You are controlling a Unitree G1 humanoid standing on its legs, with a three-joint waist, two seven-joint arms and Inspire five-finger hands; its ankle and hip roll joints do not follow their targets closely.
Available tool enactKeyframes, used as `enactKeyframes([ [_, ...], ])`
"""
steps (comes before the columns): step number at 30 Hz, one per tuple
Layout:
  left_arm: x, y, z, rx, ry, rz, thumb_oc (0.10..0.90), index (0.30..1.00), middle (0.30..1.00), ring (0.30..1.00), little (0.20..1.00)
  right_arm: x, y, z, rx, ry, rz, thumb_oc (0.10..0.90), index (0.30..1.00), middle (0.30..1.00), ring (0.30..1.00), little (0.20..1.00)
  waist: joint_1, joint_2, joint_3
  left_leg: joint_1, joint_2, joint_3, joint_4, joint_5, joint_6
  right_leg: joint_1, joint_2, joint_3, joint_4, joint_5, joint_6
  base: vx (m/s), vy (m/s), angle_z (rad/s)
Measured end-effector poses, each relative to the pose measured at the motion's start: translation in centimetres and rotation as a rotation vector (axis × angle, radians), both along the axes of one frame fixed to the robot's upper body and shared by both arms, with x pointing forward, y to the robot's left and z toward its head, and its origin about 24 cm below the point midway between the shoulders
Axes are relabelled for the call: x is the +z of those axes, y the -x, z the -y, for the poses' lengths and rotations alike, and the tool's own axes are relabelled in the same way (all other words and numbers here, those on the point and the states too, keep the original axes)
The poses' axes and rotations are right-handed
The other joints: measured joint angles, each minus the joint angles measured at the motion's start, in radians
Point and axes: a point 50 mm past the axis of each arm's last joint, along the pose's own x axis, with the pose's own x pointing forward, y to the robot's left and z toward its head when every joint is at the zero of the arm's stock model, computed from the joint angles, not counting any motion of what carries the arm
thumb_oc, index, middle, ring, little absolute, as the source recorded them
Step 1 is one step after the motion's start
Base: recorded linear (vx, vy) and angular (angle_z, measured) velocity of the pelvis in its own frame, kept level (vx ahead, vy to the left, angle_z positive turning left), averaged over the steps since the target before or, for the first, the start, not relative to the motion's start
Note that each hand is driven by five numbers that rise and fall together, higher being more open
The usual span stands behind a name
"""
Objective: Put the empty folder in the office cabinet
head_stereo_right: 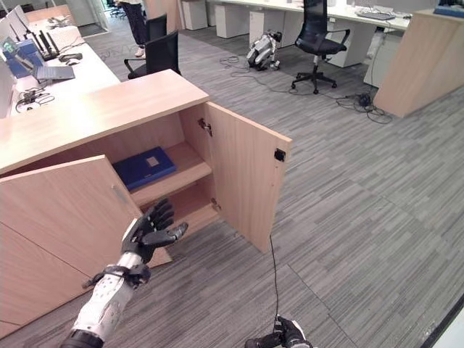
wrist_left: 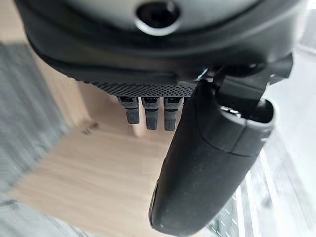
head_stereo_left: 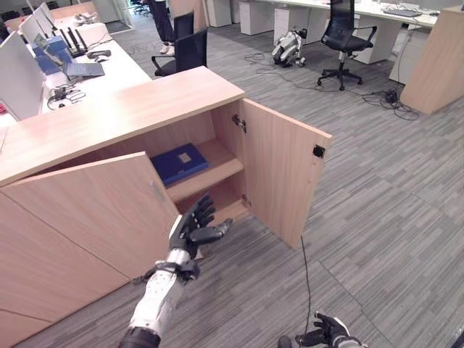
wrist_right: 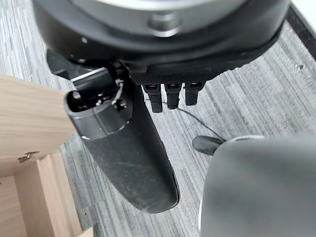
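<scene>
Folder, dark blue, lies flat on the upper shelf of the office cabinet, set back from the shelf's front edge and towards its left, with bare shelf board to its right. Both cabinet doors stand ajar: the right door swings wide out over the grey carpet floor, its free edge well clear of the shelves, and the left door angles out in front of the left part of the opening. Between the two door edges the way into the shelves is clear.

My left hand hovers just before the lower shelf, beside the left door's free edge, fingers spread straight and thumb out, holding nothing. My right hand hangs low at my side, well apart from the cabinet; its fingers are loosely extended and it grips nothing.

On the worktop behind the cabinet stands a laptop. Farther back, black office chairs stand on open carpet, and a person stands by the desks.
</scene>
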Motion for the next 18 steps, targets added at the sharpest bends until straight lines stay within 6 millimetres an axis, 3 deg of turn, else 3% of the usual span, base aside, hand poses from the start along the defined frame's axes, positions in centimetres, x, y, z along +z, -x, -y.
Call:
enactKeyframes([
  [2,-1.7,1.8,-0.8,0.010,-0.039,-0.082,0.800,0.900,0.900,0.900,0.900,-0.1,0.4,0.1,-0.004,-0.006,-0.012,0.800,0.900,0.900,0.900,0.900,0.021,-0.009,-0.004,0.000,-0.001,-0.001,-0.002,0.000,0.000,0.000,-0.001,-0.005,0.000,0.000,0.000,-0.06,0.043,0.05],
  [5,-5.5,6.4,-2.0,0.002,-0.111,-0.293,0.800,0.900,0.900,0.900,0.900,-0.1,0.6,0.4,-0.025,-0.011,-0.016,0.800,0.900,0.900,0.900,0.900,0.031,-0.015,-0.005,0.001,-0.004,-0.008,-0.001,0.000,0.002,0.004,-0.006,-0.011,0.000,-0.002,0.003,-0.06,0.049,0.08],
  [7,-7.5,9.7,-2.5,-0.001,-0.121,-0.423,0.800,0.900,0.900,0.900,0.900,-0.1,0.6,0.6,-0.038,-0.014,-0.012,0.800,0.900,0.900,0.900,0.900,0.067,-0.025,-0.005,0.000,-0.010,-0.016,-0.003,0.003,0.003,0.006,-0.010,-0.021,0.000,-0.003,0.005,-0.15,0.046,0.15],
  [8,-8.3,11.3,-2.7,-0.014,-0.142,-0.481,0.800,0.900,0.900,0.900,0.900,-0.1,0.6,0.7,-0.047,-0.014,-0.007,0.800,0.900,0.900,0.900,0.900,0.077,-0.044,0.005,-0.007,-0.016,-0.020,-0.002,0.004,0.003,0.000,-0.014,-0.029,0.010,-0.001,0.008,-0.19,0.020,0.12],
  [9,-8.9,12.1,-2.9,-0.017,-0.151,-0.526,0.800,0.900,0.900,0.900,0.900,0.0,0.4,0.6,-0.052,-0.016,0.007,0.800,0.900,0.900,0.900,0.900,0.087,-0.042,0.002,-0.019,-0.017,-0.025,0.000,0.010,0.006,-0.017,-0.018,-0.031,0.025,-0.005,0.012,-0.17,0.016,0.10],
  [11,-10.5,14.5,-4.0,-0.015,-0.211,-0.673,0.800,0.900,0.900,0.900,0.900,0.3,-1.1,0.0,-0.096,-0.043,0.048,0.800,0.900,0.900,0.900,0.900,0.097,-0.080,0.025,-0.060,-0.029,-0.018,0.007,0.019,0.015,-0.110,-0.032,-0.033,0.122,-0.023,0.040,-0.16,0.058,-0.09],
  [12,-10.8,14.7,-4.1,-0.018,-0.232,-0.698,0.800,0.900,0.900,0.900,0.900,0.4,-1.8,-0.3,-0.113,-0.055,0.072,0.800,0.900,0.900,0.900,0.900,0.097,-0.089,0.053,-0.069,-0.019,-0.010,0.010,0.015,0.028,-0.155,-0.039,-0.053,0.198,-0.013,0.085,-0.04,0.031,-0.28],
  [13,-11.0,14.3,-4.1,-0.005,-0.231,-0.703,0.800,0.900,0.900,0.900,0.900,0.8,-2.9,-0.3,-0.118,-0.059,0.101,0.800,0.900,0.900,0.900,0.900,0.096,-0.069,0.078,-0.070,0.003,0.002,0.001,0.023,0.041,-0.195,-0.042,-0.105,0.257,0.013,0.156,0.06,-0.119,-0.19],
  [14,-10.9,13.6,-4.1,-0.012,-0.244,-0.693,0.800,0.900,0.900,0.900,0.900,0.9,-3.1,-0.2,-0.128,-0.059,0.107,0.800,0.900,0.900,0.900,0.900,0.093,-0.052,0.090,-0.076,0.027,0.018,0.000,0.037,0.054,-0.221,-0.059,-0.169,0.328,-0.041,0.177,0.08,-0.165,-0.19],
  [15,-11.1,13.6,-3.6,-0.043,-0.263,-0.689,0.800,0.900,0.900,0.900,0.900,0.7,-2.8,-0.3,-0.133,-0.053,0.089,0.800,0.900,0.900,0.900,0.900,0.105,-0.053,0.087,-0.073,0.026,0.064,-0.003,0.034,0.046,-0.221,-0.144,-0.247,0.409,-0.103,0.141,0.13,-0.222,-0.38],
  [16,-11.4,13.2,-3.1,-0.061,-0.260,-0.687,0.800,0.900,0.900,0.900,0.900,0.8,-3.0,-0.2,-0.134,-0.048,0.102,0.800,0.900,0.900,0.900,0.900,0.122,-0.049,0.085,-0.088,0.021,0.115,-0.003,0.032,0.044,-0.198,-0.260,-0.393,0.366,-0.139,0.085,0.15,-0.163,-0.53],
  [18,-11.5,12.4,-3.0,-0.058,-0.260,-0.689,0.800,0.900,0.900,0.900,0.900,0.8,-3.1,-0.3,-0.132,-0.052,0.104,0.800,0.900,0.900,0.900,0.900,0.113,-0.042,0.086,-0.109,0.025,0.107,-0.003,0.031,0.042,-0.179,-0.262,-0.317,0.274,-0.125,0.117,0.22,-0.179,-0.32],
])
